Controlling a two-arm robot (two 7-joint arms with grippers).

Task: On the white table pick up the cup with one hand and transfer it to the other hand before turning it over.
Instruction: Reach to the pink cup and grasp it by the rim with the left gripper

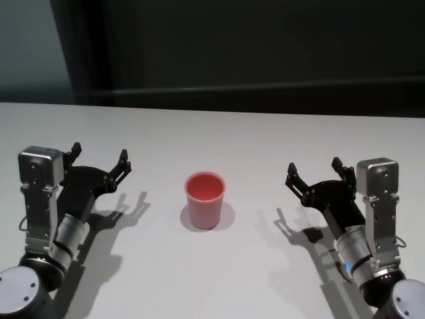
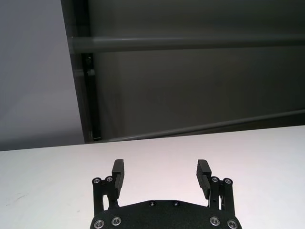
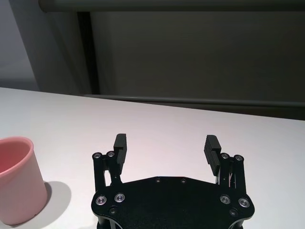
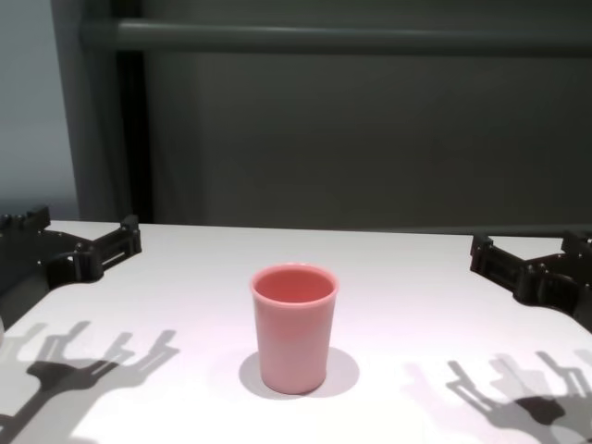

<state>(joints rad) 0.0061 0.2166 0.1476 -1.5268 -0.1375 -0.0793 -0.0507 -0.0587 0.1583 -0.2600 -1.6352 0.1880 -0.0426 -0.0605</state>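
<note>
The left gripper (image 1: 99, 157) has its two black fingers (image 2: 118, 174) spread wide apart, with nothing between them. It hovers a little above the white table (image 1: 219, 133), on the robot's left side, pointing forward and slightly inward. Behind the fingers, a black palm plate leads back to a silver wrist block and a grey jointed arm that runs down toward the near left corner of the head view.

The right gripper (image 1: 313, 170) mirrors it on the robot's right side. Its fingers (image 3: 211, 149) are also wide open and hold nothing. It hangs just above the table, well apart from the cup, and its own silver wrist block and arm run back toward the near right corner.

The cup (image 1: 204, 199) stands upright on the table between the two grippers, roughly midway, touching neither. It is a plain salmon-pink tumbler without a handle, open mouth facing up, narrowing toward its base. A soft shadow lies on the table beside it. Beyond the far edge of the table is a dark wall (image 4: 370, 139) with a horizontal grey bar (image 4: 351, 37).
</note>
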